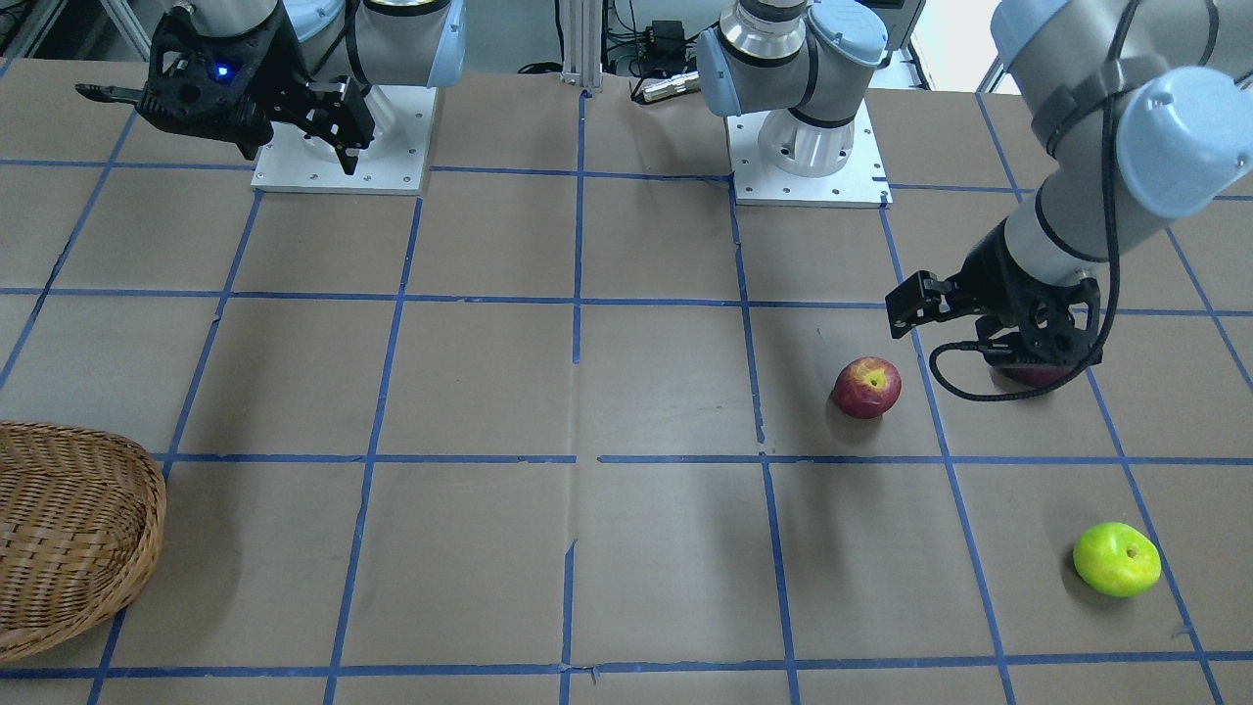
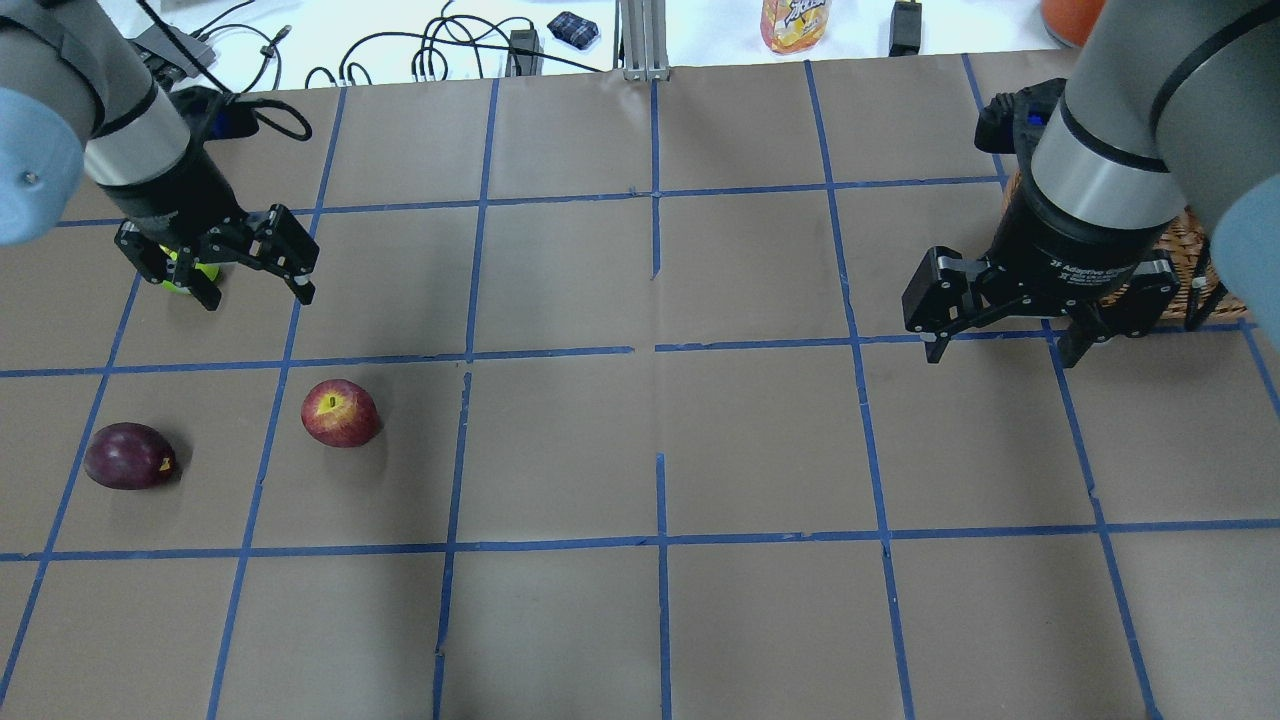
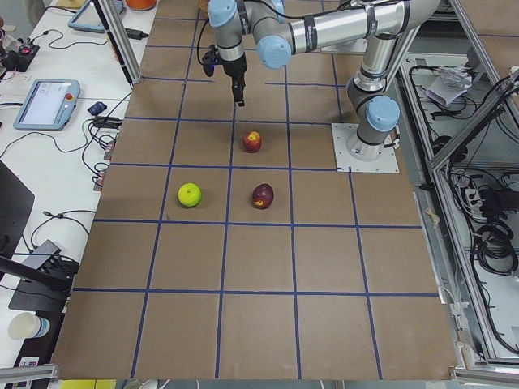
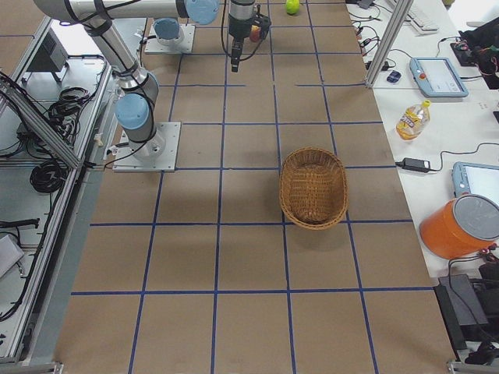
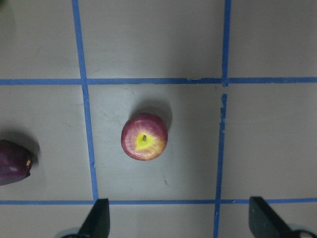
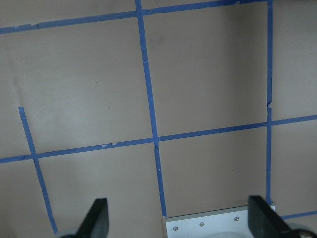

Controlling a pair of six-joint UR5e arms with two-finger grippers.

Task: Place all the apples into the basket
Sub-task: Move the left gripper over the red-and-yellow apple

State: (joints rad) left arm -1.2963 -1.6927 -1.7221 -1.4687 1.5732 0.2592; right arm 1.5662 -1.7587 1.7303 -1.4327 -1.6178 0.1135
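Left gripper (image 2: 256,288), jaws wide with nothing between them, hangs above the red apple (image 2: 340,412). The dark purple fruit lies near that apple, and the green apple (image 1: 1116,559) lies apart from both, all on the taped table (image 2: 760,450). Right gripper (image 2: 1000,345), equally wide, hovers near the wicker basket (image 4: 313,187), well apart from the apples.
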